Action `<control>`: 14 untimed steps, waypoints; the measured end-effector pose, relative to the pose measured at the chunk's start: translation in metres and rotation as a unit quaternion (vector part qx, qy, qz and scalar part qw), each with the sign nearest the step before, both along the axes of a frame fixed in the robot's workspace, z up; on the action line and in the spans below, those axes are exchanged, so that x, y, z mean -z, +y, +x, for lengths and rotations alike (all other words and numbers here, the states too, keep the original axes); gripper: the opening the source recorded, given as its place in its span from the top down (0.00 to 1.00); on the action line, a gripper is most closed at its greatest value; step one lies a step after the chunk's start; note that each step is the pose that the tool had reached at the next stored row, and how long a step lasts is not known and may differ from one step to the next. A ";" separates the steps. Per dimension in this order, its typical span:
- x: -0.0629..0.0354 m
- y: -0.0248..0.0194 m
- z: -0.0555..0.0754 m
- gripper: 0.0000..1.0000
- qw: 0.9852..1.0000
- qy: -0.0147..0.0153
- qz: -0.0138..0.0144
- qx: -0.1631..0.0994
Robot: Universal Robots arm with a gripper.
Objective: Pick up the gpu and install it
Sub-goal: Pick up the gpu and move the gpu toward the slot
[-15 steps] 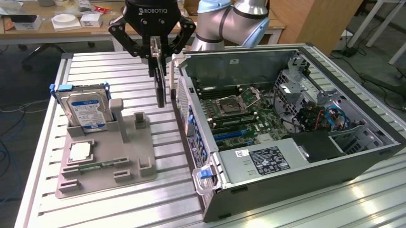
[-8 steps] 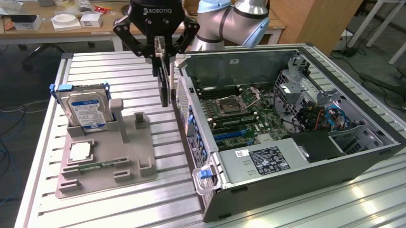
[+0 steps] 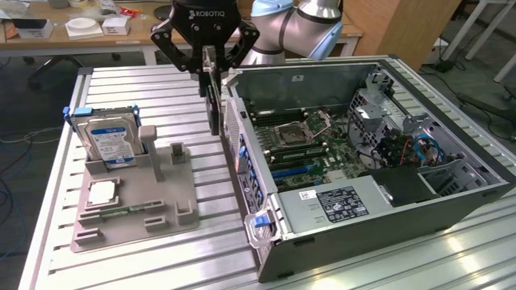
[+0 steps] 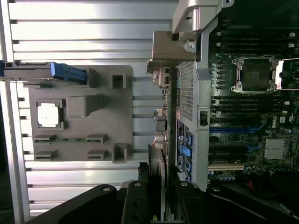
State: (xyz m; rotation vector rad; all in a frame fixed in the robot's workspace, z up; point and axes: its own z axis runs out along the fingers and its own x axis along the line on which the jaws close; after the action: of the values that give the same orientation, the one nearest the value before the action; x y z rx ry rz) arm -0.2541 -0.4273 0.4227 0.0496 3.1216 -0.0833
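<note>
Ribbed aluminium table (image 3: 137,90) fills the foreground, with a wooden desk (image 3: 48,42) carrying a few small boxes behind it. On the exterior view's left of the table sits a grey holder tray (image 3: 181,199), and a hard drive (image 3: 109,139) with a blue-and-white label stands upright at its far end. A small square silver chip (image 3: 103,192) lies flat in the tray, and a slim green memory stick (image 3: 121,211) stands on its edge nearer the camera. On the exterior view's right lies an open computer case (image 3: 451,199). Its motherboard (image 3: 322,151) is exposed, with the empty processor socket (image 3: 290,132) (its lever frame raised) and a boxy power supply (image 3: 339,202) in the near corner. The gripper (image 3: 211,66), hanging from the silver-and-blue arm (image 3: 298,27), is above the gap between the tray and the case. Its jaws are drawn in to a narrow gap and pinch the top edge of the gpu (image 3: 212,103). The gpu hangs upright and edge-on, clear of the table, just beside the case's perforated rear wall and outside the case. In the wrist view the gripper (image 4: 159,200) clamps the gpu (image 4: 160,163), which shows as a thin dark strip between the tray (image 4: 79,130) and the case wall (image 4: 196,93).
</note>
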 end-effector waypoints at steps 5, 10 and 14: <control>0.0000 0.0000 0.005 0.74 1.000 0.000 0.000 0.000; 0.0000 0.0000 0.009 0.74 1.000 0.000 0.000 0.000; 0.0000 0.0000 0.013 0.74 1.000 0.000 0.000 0.000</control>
State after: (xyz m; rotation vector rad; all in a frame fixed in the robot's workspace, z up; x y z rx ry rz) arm -0.2411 -0.4273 0.4226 0.0495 3.1216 -0.0832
